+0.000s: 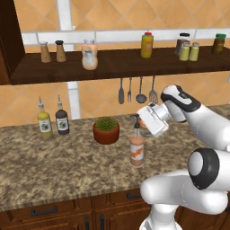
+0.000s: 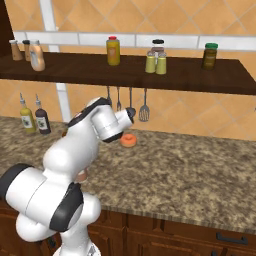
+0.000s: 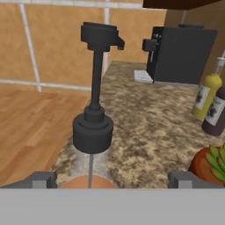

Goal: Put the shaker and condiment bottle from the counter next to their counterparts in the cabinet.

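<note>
tool [image 3: 112, 180]: wide open, empty | condiment bottle [image 3: 92, 132]: between fingers, apparently untouched, upright on counter [image 3: 149, 118]

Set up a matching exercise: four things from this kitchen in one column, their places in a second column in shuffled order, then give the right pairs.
Things
1. Tall clear condiment bottle of orange sauce with a black pour spout
2. Terracotta pot with a green plant
3. Yellow red-capped bottle
4. Row of metal utensils

Places
A. On the dark brown wooden cabinet shelf
B. Hanging on the wall under the shelf
C. On the speckled stone counter, just in front of the open gripper
D. On the counter, right of two small spouted bottles

Pairs: 1-C, 2-D, 3-A, 4-B
</note>
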